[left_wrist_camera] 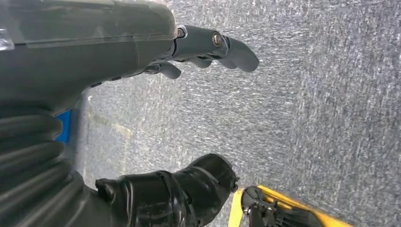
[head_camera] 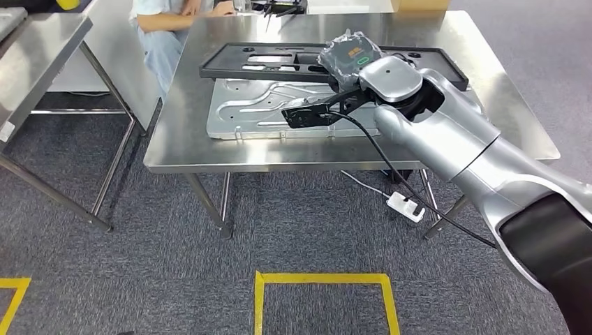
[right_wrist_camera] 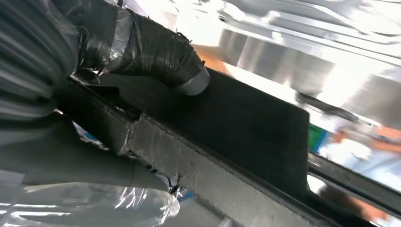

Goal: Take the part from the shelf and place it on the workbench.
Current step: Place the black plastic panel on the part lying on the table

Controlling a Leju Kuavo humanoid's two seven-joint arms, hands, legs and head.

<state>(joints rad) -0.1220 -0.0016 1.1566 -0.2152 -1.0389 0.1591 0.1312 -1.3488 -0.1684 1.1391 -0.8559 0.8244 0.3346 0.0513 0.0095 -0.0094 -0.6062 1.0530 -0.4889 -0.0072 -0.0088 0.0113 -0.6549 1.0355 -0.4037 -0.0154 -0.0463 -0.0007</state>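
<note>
Overhead, the right arm (head_camera: 447, 139) is seen stretched forward from the lower right across the front edge of the steel workbench (head_camera: 181, 132), its wrist bent toward the table's middle. The right hand (head_camera: 352, 59), wrapped in a plastic cover, is laid on the black frame-shaped part (head_camera: 279, 66), which is held above the workbench, overlapping a pressed silver metal panel (head_camera: 251, 112) on the side toward the robot. From the right wrist camera, the taped thumb (right_wrist_camera: 156, 52) is shown pressed on the top face of the part (right_wrist_camera: 246, 123), with the covered fingers under its edge, so the part is gripped between them. A black cable (head_camera: 412, 192) is hung from the wrist back along the arm, past a white plug strip (head_camera: 406, 206) on the carpet. The left hand (left_wrist_camera: 142, 71) is seen above grey carpet, with its fingers (left_wrist_camera: 236, 52) loosely extended and apart and nothing held. A seated person (head_camera: 171, 28) is visible beyond the table's far left corner.
</note>
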